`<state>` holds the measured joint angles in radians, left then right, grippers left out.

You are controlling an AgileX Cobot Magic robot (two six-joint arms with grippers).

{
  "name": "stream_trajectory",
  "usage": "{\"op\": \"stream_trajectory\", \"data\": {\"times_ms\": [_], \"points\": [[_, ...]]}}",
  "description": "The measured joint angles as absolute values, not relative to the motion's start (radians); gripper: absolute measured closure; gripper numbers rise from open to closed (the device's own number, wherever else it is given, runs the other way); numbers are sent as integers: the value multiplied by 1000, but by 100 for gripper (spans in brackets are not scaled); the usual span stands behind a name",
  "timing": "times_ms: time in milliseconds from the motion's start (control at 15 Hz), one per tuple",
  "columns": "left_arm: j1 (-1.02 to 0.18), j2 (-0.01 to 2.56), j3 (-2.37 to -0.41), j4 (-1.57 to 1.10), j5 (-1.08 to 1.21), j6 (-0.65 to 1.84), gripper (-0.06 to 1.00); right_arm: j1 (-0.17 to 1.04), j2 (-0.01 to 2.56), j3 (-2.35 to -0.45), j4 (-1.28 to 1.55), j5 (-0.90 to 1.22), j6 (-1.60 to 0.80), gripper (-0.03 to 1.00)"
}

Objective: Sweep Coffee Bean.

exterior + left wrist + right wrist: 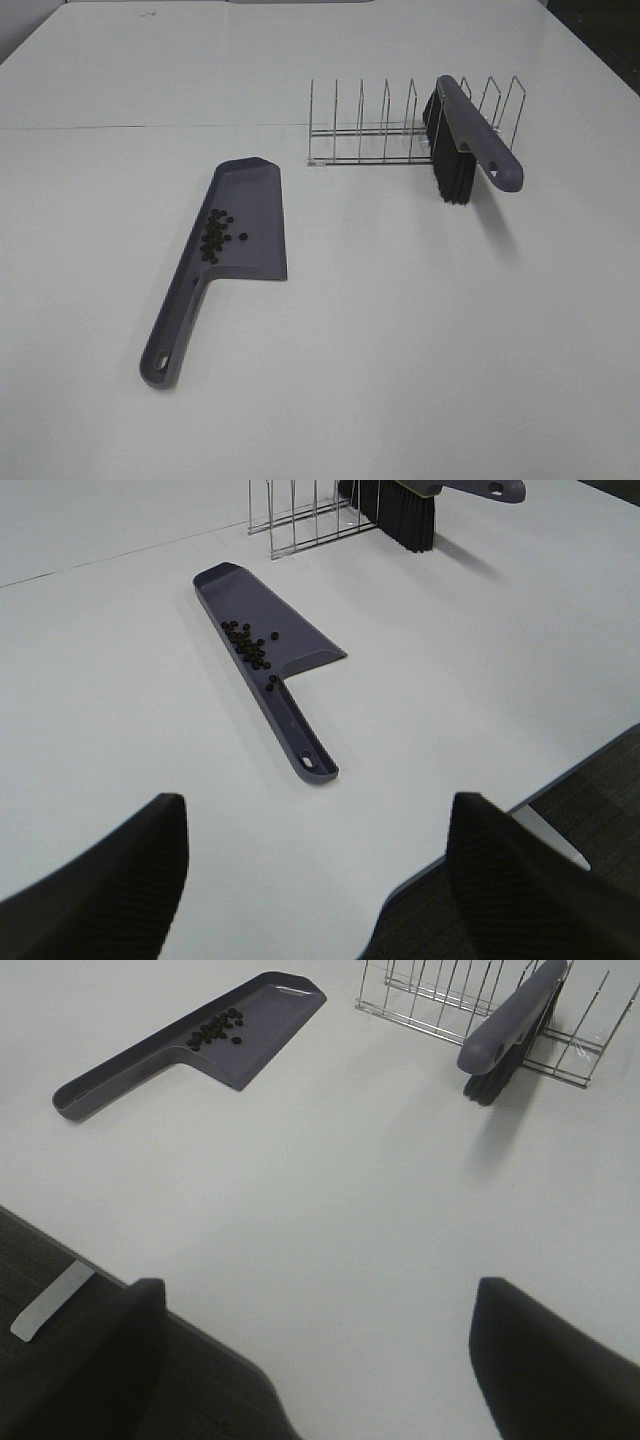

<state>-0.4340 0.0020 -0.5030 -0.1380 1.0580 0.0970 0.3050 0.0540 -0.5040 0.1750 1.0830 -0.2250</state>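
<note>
Coffee beans [214,235] lie clustered in the grey-purple dustpan [245,200] on the white table [400,330]; beyond, a brush [470,140] rests in a wire rack [370,125]. Left gripper [315,880] and right gripper [320,1360] both gape, holding nothing, near the table's edge above dark floor [60,1380]

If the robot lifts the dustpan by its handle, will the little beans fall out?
Probably some would. The coffee beans lie loose near the handle end of the dustpan, and they look small and rounded, so they would likely roll if it tilts. The dustpan looks like stiff plastic with a raised rim, so held level it should keep them in.
</note>
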Motion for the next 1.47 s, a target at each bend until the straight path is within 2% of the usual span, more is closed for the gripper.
{"op": "stream_trajectory", "data": {"times_ms": [200, 267, 333, 467, 667, 933, 1467], "points": [[-429, 2, -503, -138, 1058, 97, 26, 294, 54, -504, 175, 1083, -225, 24], [-402, 0, -503, -138, 1058, 97, 26, 253, 54, -504, 175, 1083, -225, 24], [-310, -2, -503, -138, 1058, 97, 26, 193, 54, -504, 175, 1083, -225, 24], [-214, -3, -503, -138, 1058, 97, 26, 65, 48, -504, 175, 1081, -225, 24], [-97, -3, -503, -138, 1058, 97, 26, -31, -3, -503, 175, 1080, -225, 24], [-29, -3, -503, -138, 1058, 97, 26, -38, -4, -503, 175, 1080, -225, 24], [-28, -3, -503, -138, 1058, 97, 26, -38, -4, -503, 175, 1080, -225, 24]]}}
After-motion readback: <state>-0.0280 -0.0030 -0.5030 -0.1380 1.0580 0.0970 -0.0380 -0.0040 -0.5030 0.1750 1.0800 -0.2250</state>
